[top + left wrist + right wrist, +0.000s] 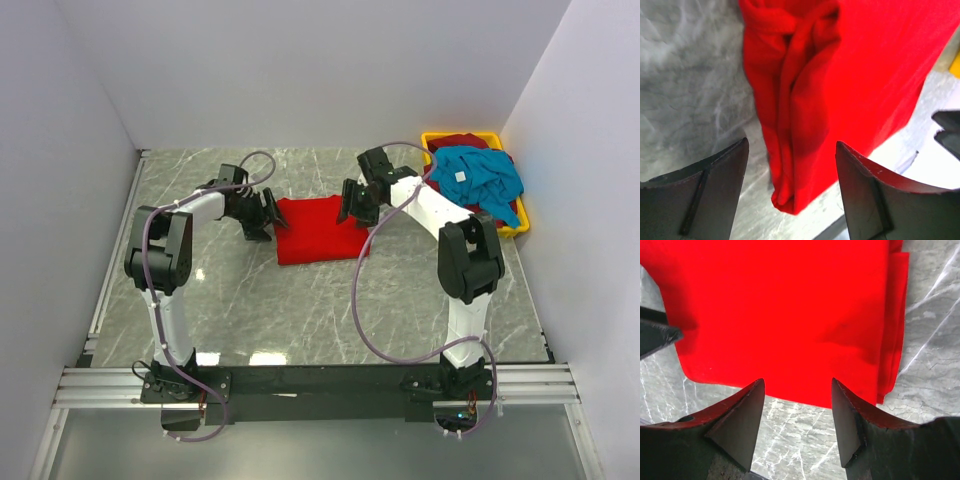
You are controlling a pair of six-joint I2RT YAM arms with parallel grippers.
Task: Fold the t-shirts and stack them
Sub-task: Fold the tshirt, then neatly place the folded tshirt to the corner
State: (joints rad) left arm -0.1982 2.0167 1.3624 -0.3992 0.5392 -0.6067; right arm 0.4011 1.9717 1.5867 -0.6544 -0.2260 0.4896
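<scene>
1. Top external view: the red t-shirt (312, 228) lies folded on the bench (300, 300).
2. At its left edge the left end effector (266, 216) is released, gripping nothing.
3. Same deal at its right edge: the right end effector (350, 205) is spread open, empty.
4. Further right of it, the teal-blue t-shirt (478, 178) is heaped in the yellow bin (432, 138).
</scene>
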